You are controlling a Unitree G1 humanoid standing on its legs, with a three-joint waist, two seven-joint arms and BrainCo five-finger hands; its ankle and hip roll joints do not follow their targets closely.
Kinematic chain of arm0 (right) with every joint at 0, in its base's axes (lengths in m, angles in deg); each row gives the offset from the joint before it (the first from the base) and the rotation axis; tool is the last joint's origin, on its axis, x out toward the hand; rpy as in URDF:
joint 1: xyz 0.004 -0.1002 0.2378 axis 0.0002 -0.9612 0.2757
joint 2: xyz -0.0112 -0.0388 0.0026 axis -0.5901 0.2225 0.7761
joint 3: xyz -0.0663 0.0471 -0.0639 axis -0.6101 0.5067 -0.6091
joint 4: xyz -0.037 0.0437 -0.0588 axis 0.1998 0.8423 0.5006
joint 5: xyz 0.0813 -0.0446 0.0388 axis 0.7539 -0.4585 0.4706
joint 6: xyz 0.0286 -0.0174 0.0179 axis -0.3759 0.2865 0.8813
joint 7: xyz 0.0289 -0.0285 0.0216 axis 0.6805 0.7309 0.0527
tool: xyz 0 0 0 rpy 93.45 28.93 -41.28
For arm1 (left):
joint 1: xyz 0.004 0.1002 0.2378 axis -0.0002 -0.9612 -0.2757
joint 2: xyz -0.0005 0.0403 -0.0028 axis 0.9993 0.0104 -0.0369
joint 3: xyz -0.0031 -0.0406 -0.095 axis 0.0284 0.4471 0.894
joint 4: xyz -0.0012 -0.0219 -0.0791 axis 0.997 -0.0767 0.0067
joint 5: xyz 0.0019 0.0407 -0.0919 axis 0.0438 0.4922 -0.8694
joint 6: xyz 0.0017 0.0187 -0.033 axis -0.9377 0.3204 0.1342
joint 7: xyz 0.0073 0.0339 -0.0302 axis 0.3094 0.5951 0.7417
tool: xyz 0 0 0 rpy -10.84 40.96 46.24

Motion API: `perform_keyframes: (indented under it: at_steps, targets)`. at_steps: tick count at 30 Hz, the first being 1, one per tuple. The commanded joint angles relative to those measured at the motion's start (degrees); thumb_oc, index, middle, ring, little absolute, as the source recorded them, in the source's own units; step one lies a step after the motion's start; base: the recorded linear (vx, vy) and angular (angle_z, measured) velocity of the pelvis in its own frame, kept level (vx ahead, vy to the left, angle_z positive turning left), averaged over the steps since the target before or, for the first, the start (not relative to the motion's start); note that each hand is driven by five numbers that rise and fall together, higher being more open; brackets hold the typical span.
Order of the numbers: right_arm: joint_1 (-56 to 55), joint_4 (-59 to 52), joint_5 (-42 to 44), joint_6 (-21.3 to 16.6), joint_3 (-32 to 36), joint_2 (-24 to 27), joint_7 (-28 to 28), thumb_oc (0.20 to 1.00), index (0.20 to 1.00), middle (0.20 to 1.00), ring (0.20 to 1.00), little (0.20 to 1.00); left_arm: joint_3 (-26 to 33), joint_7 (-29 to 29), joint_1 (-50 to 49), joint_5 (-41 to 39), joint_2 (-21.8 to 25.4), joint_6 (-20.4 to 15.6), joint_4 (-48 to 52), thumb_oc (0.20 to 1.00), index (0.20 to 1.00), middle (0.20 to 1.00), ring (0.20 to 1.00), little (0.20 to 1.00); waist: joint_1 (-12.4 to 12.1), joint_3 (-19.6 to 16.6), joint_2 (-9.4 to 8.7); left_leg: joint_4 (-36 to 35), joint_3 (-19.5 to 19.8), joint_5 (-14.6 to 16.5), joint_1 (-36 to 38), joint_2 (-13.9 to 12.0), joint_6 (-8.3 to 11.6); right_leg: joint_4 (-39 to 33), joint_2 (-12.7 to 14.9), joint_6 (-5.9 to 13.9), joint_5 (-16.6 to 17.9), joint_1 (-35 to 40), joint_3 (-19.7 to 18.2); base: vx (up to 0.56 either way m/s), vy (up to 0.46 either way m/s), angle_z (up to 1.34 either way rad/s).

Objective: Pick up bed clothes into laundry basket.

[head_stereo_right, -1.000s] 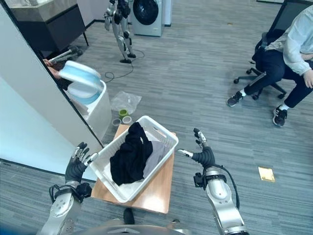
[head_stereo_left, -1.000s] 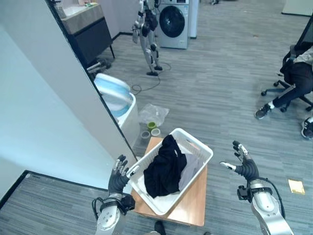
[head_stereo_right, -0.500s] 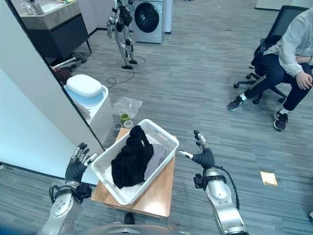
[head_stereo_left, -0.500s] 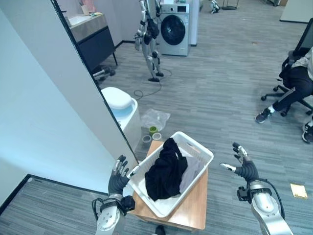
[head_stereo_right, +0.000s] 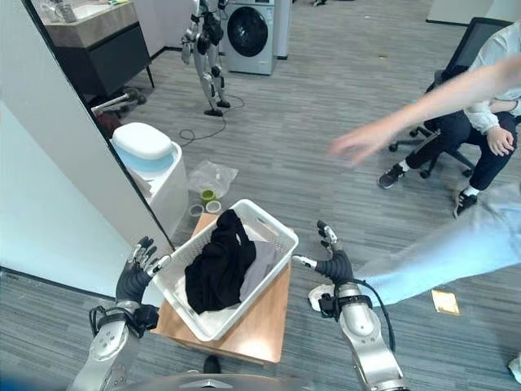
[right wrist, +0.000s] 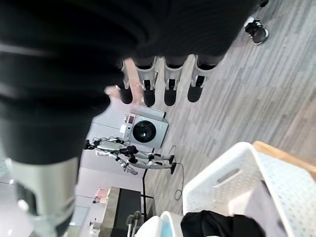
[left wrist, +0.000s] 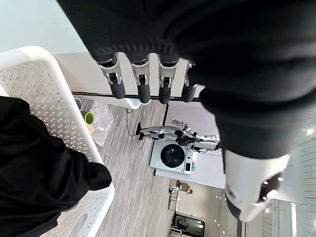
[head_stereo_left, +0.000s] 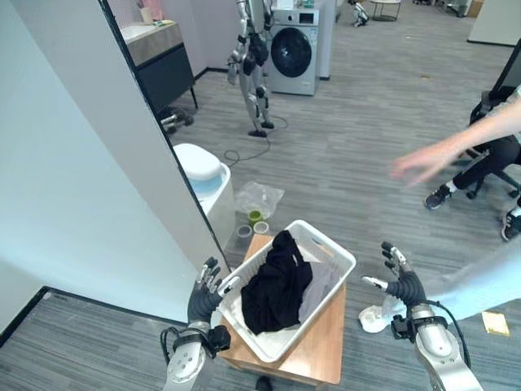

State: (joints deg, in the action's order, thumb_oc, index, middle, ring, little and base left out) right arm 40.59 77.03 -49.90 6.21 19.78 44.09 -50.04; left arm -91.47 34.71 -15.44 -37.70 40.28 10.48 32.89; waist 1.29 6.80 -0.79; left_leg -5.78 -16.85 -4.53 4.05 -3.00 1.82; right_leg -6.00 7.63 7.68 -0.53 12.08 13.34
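One white laundry basket [head_stereo_right: 273, 230] stands on one small wooden table [head_stereo_right: 266, 314], set diagonally across its top, and holds two garments: one black piece of bed clothes [head_stereo_right: 216, 264] heaped in its middle and one grey piece [head_stereo_right: 256, 265] beside it. The left hand [head_stereo_right: 133, 279] is at the basket's left corner and the right hand [head_stereo_right: 332, 261] is clear of the table's right edge, both with fingers spread and empty. No legible writing is visible.

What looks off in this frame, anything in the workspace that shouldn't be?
A person's arm reaches across above the right hand, their leg right beside it. Black garment sits in the laundry basket, a sleeve draped over the far rim. Left hand open beside the basket.
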Motion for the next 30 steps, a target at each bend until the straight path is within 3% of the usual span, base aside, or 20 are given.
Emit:
perform_keyframes:
  at_steps: [1,10,11,15,16,19,20,21,22,23,27,30]
  targets:
    - [3.94,0.33,-0.41,-2.17,2.36,-0.57,0.82,1.0,1.0,1.0,1.0,1.0,-1.11,0.22,5.93,2.51,2.1,-1.74,-0.51,1.0,1.0,1.0,1.0,1.0,-1.35,2.33,0.81,0.78,-0.74,5.81,4.33,-3.17,1.94,4.29,0.64,-0.65,-2.12,-3.2,5.43,-0.03,0.004,0.11]
    - [4.13,0.71,-1.97,-2.38,1.66,0.19,0.47,1.0,1.0,1.0,1.0,1.0,-0.63,-0.69,4.14,1.76,2.09,-1.86,-0.12,1.0,1.0,1.0,1.0,1.0,-2.82,1.98,0.67,0.78,0.49,5.71,3.76,-2.47,1.76,2.27,0.37,-0.71,-2.41,-1.7,6.81,-0.01,0.011,0.08]
    - [5.03,0.71,-3.29,-2.39,1.29,0.39,0.6,1.0,1.0,1.0,1.0,1.0,-0.86,-0.45,4.48,1.74,2.29,-1.75,-0.27,1.0,1.0,1.0,1.0,1.0,-3.02,2.81,1.37,0.78,1.17,6.1,3.41,-2.45,1.12,9.32,0.92,-0.82,-3.6,-5.53,6.41,-0.1,0.041,0.06]
    - [5.66,0.81,-3.67,-2.52,1.35,0.38,0.74,1.0,1.0,1.0,1.0,1.0,-1.33,0.07,5.43,2.12,2.62,-1.86,-0.3,1.0,1.0,1.0,1.0,1.0,-2.81,4.13,1.77,0.78,2.41,5.59,3.09,-2.4,0.61,15.3,0.54,-0.77,-5.62,-8.58,4.1,-0.12,0.019,0.02]
    - [5.92,0.78,-3.97,-2.65,1.72,0.6,0.89,1.0,1.0,1.0,1.0,1.0,-1.58,0.46,6.55,2.3,3.15,-2.18,-0.29,1.0,1.0,1.0,1.0,1.0,-2.24,4.99,2.07,0.78,4.34,5.2,2.29,-2.12,-0.08,21.91,-0.82,-0.08,-7.44,-11.62,-1.77,-0.18,0.009,0.12]
    - [6.48,0.82,-4.61,-2.83,1.98,0.67,1.45,1.0,1.0,1.0,1.0,1.0,-2.07,0.82,8.47,2.94,3.98,-2.27,-0.19,1.0,1.0,1.0,1.0,1.0,-2.19,5.22,2.71,0.78,7.64,4.61,0.84,-1.5,-0.99,32.99,-2.51,-0.27,-8.45,-13.68,-10.73,-0.16,-0.064,0.37]
    - [6.33,0.61,-4.59,-2.88,2.13,0.67,1.65,1.0,1.0,1.0,1.0,1.0,-2.15,0.89,8.85,2.81,4.19,-2.38,-0.25,1.0,1.0,1.0,1.0,1.0,-2.03,4.9,2.6,0.78,8.68,4.36,0.46,-1.31,-0.95,31.97,-3.01,-0.63,-8.47,-12.08,-12.95,-0.08,-0.162,1.05]
    - [6.54,0.51,-4.69,-2.7,2.4,0.79,1.43,1.0,1.0,1.0,1.0,1.0,-2.49,0.73,9.04,2.99,4.13,-2.26,-0.33,1.0,1.0,1.0,1.0,1.0,-2.23,4.23,2.04,0.78,9.72,4.22,-0.16,-0.9,-0.82,27.58,-2.91,-1.94,-10.67,-9.41,-14.35,-0.04,-0.126,1.2]
    - [6.53,0.52,-4.69,-2.71,2.4,0.76,1.42,1.0,1.0,1.0,1.0,1.0,-2.5,0.73,9.02,3.0,4.16,-2.24,-0.32,1.0,1.0,1.0,1.0,1.0,-1.97,4.44,2.0,0.78,9.99,4.25,0.1,-0.82,-0.83,27.1,-2.82,-1.94,-10.61,-8.79,-14.04,-0.07,-0.296,0.99]
    - [8.45,1.85,-4.27,-2.34,1.14,1.09,1.08,1.0,1.0,1.0,1.0,1.0,-1.47,1.16,8.62,1.72,3.49,-2.38,-0.39,1.0,1.0,1.0,1.0,1.0,-3.76,3.59,1.02,2.87,9.54,3.66,-1.19,-0.78,-0.4,17.48,-1.95,-3.36,-11.39,-3.59,-11.6,-0.07,-0.237,0.67]
    - [8.88,1.47,-3.74,-2.18,0.89,2.28,0.38,1.0,1.0,1.0,1.0,1.0,-1.4,0.26,7.28,0.17,2.88,-2.45,0.07,1.0,1.0,1.0,1.0,1.0,-5.1,3.81,0.5,7.94,9.15,2.81,-4.85,-2.23,1.19,9.82,-3.25,-4.37,-10.39,-0.07,-10.57,-0.15,-0.253,0.06]
    - [9.01,1.71,-3.39,-1.99,1.18,3.0,0.74,1.0,1.0,1.0,1.0,1.0,-2.04,-0.13,6.42,-0.4,2.21,-2.16,0.15,1.0,1.0,1.0,1.0,1.0,-5.12,4.25,1.09,8.46,8.7,0.82,-5.9,-4.2,3.02,5.39,-4.08,-5.36,-9.54,2.58,-8.58,-0.17,-0.15,0.37]
